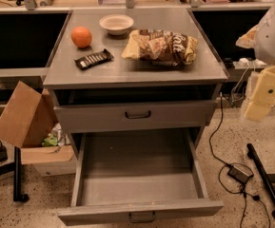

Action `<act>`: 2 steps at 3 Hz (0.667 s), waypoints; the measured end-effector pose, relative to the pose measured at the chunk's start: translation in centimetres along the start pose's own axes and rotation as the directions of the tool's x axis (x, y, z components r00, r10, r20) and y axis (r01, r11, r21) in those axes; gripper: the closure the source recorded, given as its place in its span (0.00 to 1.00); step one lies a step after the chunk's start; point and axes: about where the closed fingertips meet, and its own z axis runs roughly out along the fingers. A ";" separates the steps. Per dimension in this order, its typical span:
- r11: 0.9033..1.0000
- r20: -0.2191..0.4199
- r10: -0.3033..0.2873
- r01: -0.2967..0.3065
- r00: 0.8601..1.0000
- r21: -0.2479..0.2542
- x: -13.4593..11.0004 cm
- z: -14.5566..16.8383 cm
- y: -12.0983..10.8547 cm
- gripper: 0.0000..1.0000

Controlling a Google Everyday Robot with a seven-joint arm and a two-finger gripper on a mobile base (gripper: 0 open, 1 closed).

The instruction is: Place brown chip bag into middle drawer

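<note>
On the flat grey metal tabletop [127, 72] of the cabinet, the large crinkled brown chip bag [162, 46] with pale yellow ends and white lettering is seen lying on its side, toward the right half and about midway between front and back. Just left of it, by the rear edge, a small shallow cream bowl [116, 23] is set upright, close to the bag's left end. A round orange fruit [81, 36] is placed further left, and a small black candy bar wrapper [93, 59] is laid at an angle in front of it, apart from both the fruit and the bag. Below the tabletop, the shallow upper grey drawer [137, 115] with a small dark handle is pulled out only slightly. Beneath that, the wide, deep grey middle drawer [137, 184] is drawn far out toward the camera, and its bare floor is exposed. At the right edge of the view, the pale yellow claw [256, 106] is held beside the cabinet, at about the level of the upper drawer and well apart from the bag; it is fully open, and the bag is not in its hold. A brown cardboard box [25, 113] is tilted against the cabinet's left side, and black cables [222, 141] are strewn over the speckled floor to the right.
</note>
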 end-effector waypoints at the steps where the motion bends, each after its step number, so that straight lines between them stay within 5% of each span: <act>1: 1.000 0.000 0.000 0.000 1.000 0.000 0.0 0.0 0.0 0.00; 2: 0.999 0.027 -0.034 0.032 0.999 0.041 -1.0 1.0 -2.1 0.00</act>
